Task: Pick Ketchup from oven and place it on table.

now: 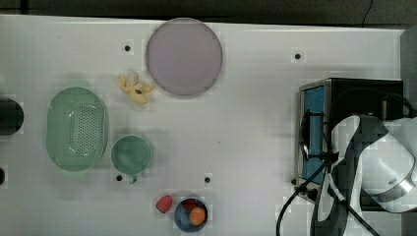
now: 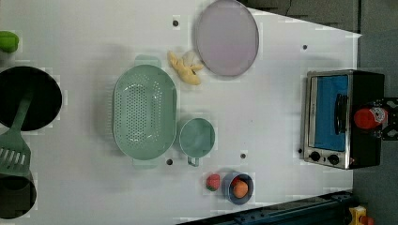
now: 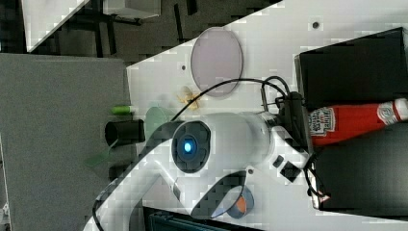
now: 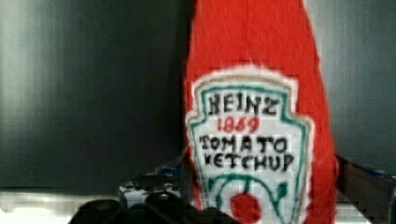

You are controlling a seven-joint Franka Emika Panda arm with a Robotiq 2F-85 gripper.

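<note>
1. The ketchup lies on top of the oven.
2. The gripper straddles its base, jaws wide, unclosed.
3. We should centre the bottle, then close.

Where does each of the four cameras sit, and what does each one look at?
Top view: overhead, looking down on the table; the arm covers the oven.
Left view: high, facing the oven's glass door; the gripper is by the ketchup.
Right view: behind the arm, above the oven roof.
Wrist view: close on the ketchup label.
Top and left views share the plate.
</note>
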